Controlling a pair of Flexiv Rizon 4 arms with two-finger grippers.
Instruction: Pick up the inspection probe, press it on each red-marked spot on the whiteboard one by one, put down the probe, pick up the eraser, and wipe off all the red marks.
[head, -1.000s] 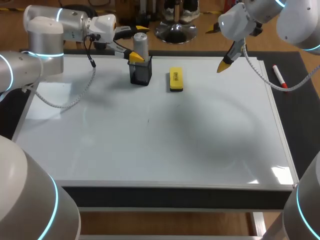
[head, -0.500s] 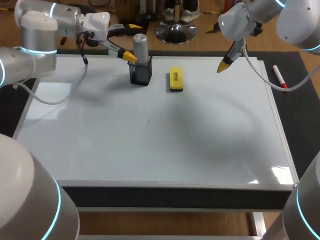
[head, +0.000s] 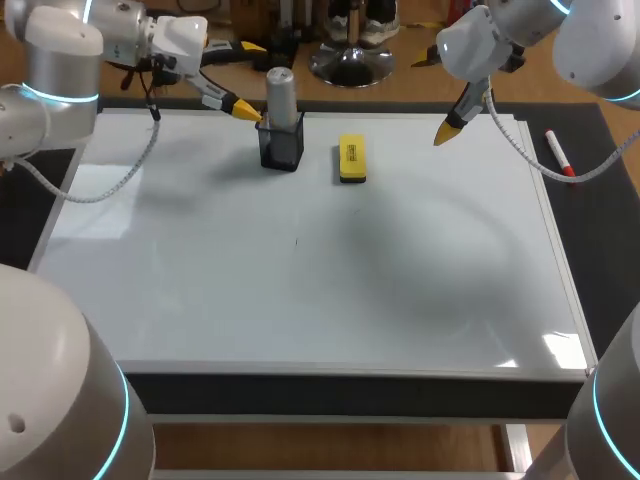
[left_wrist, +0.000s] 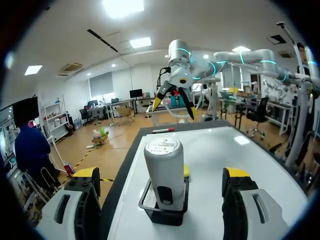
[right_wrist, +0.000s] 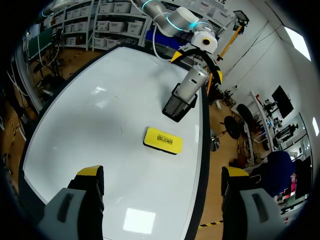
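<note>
The grey inspection probe (head: 281, 93) stands upright in a black mesh holder (head: 281, 146) at the far side of the whiteboard (head: 300, 290). My left gripper (head: 247, 78) is open just left of the probe, touching nothing. In the left wrist view the probe (left_wrist: 164, 167) stands ahead of my left gripper (left_wrist: 160, 173), between the lines of its fingers. The yellow eraser (head: 352, 159) lies right of the holder. Open and empty, my right gripper (head: 437, 96) hangs above the board's far right. From the right wrist the eraser (right_wrist: 163, 140) and probe (right_wrist: 193, 82) show ahead. No red marks show on the board.
A red marker (head: 559, 153) lies on the dark mat right of the board. A tiny dark speck (head: 296, 241) sits near the board's middle. The board's near edge meets a dark table rim (head: 350, 395).
My left arm has drawn back to the left, taking its open gripper away from the probe and holder. The right arm, probe and eraser have not moved.
</note>
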